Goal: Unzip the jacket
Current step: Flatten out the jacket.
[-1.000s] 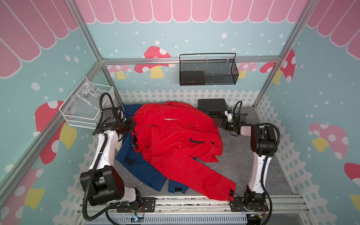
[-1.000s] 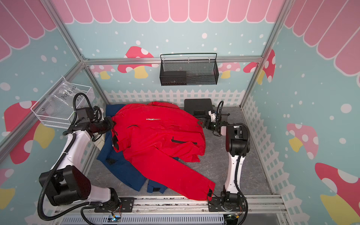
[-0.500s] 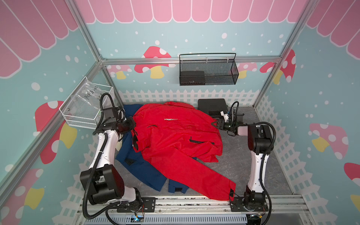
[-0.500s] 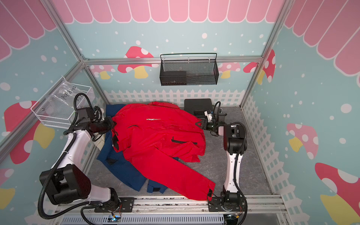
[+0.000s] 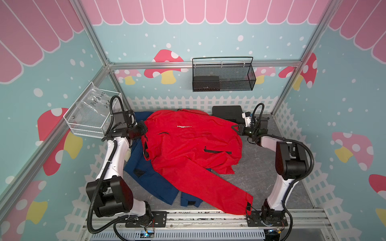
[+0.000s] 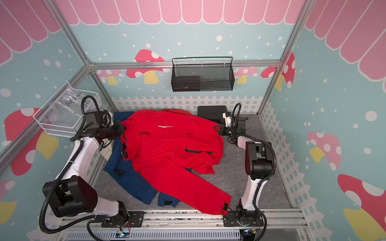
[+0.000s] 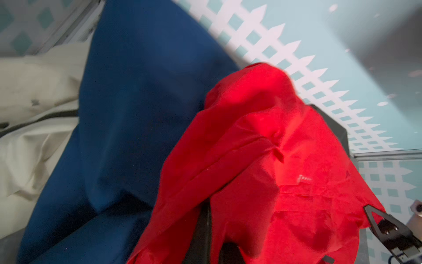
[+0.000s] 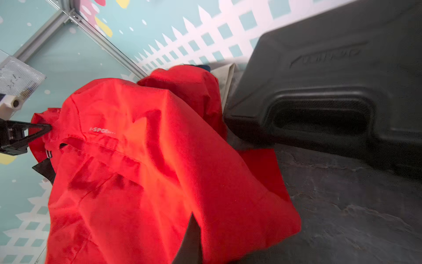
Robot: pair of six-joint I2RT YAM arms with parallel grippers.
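Sleeve [image 5: 211,187] of red jacket [image 5: 188,146] trails to the near right rail; jacket lies mid-table over a blue garment [image 5: 150,179]; body's long axis runs left to right, lettered side up; left gripper [image 5: 144,128] pinched closed on its left edge; right gripper [image 5: 236,127] closed on its right edge; black case [image 5: 227,112] at far wall.

From here I get bright, even light in both top views, with soft shadows and bowed edges. My wrist views are soft: the red jacket [image 7: 274,182] blooms, the black case [image 8: 331,91] blurs.
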